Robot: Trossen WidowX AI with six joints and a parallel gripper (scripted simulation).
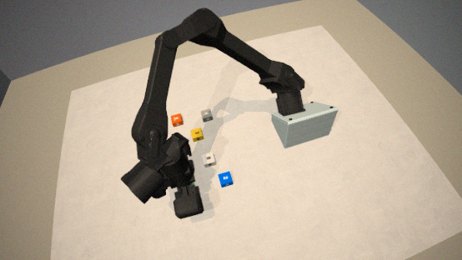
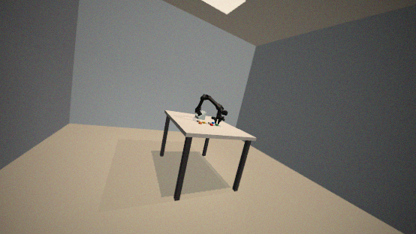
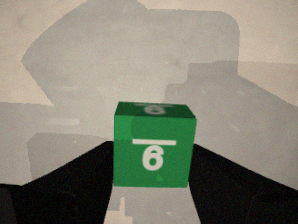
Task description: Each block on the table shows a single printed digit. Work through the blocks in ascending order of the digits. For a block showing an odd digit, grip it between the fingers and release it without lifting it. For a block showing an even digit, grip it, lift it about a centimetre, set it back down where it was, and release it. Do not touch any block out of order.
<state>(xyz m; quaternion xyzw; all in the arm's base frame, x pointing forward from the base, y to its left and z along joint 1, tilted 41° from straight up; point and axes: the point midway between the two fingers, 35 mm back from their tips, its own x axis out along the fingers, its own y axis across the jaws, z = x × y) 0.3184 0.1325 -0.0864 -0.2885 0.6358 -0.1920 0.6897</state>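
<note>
The green block [image 3: 172, 175] [image 1: 193, 183] [image 2: 217, 125] is between my fingers, with a finger against each side. In the wrist view its mark looks like a 6 with a bar above, which is an underlined 9 seen upside down. My gripper [image 3: 150, 152] [image 2: 217, 123] is shut on it, low at the table; no lift off the table can be made out. The top view shows a white block [image 1: 208, 159], a blue block [image 1: 225, 178], a yellow block [image 1: 197, 134], an orange block [image 1: 177, 119] and a grey block [image 1: 207, 115]; their digits are too small to read.
A red block [image 2: 211, 124] shows in the exterior view close to the gripper; the arm hides it in the top view. The arm's pale base block [image 1: 310, 127] stands to the right of the blocks. The forearm hangs over the table left of the orange and yellow blocks.
</note>
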